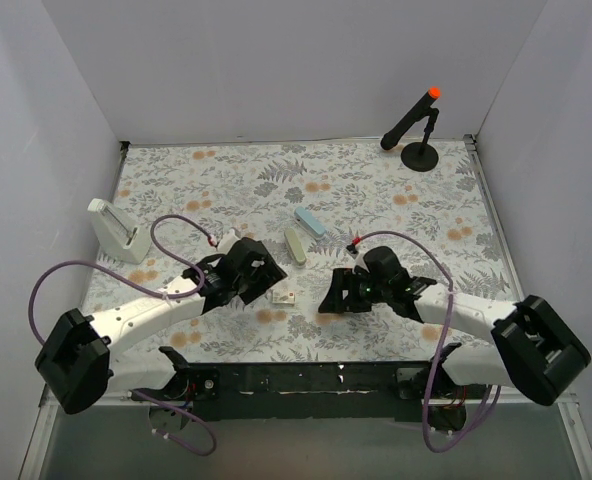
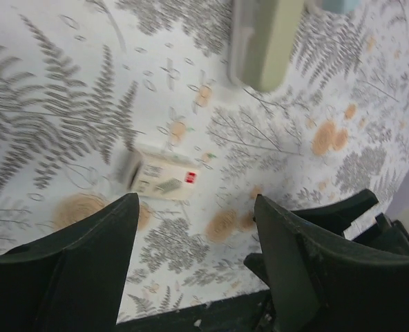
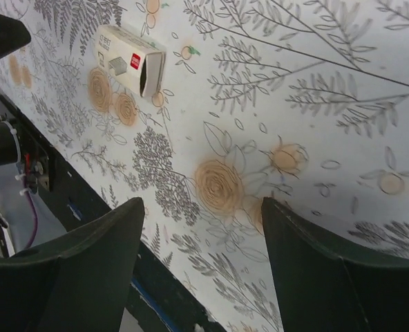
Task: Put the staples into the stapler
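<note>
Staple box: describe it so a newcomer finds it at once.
On the floral table, look near the front edge, just ahead of the left pincer. The staple box lies there: small, beige, with a red mark, far shorter than the pale green stapler and blue stapler beyond it.

A small beige cardboard staple box [image 2: 159, 178] lies on the flowered counter [image 2: 66, 104] beyond the left hand [image 2: 195, 204], its fingers parted; a pale green stapler [image 2: 263, 41] lies farther

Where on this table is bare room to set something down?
Far strip between the white holder and the black stand; right side beyond the right gripper. Crowded centre: staple box, green stapler, blue stapler, left gripper.
</note>
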### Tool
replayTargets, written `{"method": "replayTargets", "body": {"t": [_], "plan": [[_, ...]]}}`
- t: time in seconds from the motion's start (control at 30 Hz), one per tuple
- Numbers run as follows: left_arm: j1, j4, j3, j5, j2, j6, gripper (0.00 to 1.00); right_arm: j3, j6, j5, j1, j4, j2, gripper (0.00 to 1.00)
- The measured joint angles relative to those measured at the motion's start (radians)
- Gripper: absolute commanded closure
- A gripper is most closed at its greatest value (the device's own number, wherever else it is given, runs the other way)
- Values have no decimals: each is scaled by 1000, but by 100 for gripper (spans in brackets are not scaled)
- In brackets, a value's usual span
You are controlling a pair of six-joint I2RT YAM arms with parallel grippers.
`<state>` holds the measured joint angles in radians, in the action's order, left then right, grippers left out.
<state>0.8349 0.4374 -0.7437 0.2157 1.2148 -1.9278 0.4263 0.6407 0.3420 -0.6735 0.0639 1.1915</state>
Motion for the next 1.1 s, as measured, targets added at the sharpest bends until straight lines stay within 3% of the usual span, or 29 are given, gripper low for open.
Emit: {"method": "replayTargets", "body": {"t": [0.2,0.37,0.63,1.1], "plan": [[-147,-31,136,-39,-40,99,39,85,72,-57,-111,144,182,34],[-154,-89,157,-89,-22,158,45,94,123,-89,-121,257,240,44],[-159,-208,163,-181,72,208,53,94,169,-97,-121,355,297,46],[-159,-245,163,-261,115,237,59,94,201,-92,-121,435,371,53]]}}
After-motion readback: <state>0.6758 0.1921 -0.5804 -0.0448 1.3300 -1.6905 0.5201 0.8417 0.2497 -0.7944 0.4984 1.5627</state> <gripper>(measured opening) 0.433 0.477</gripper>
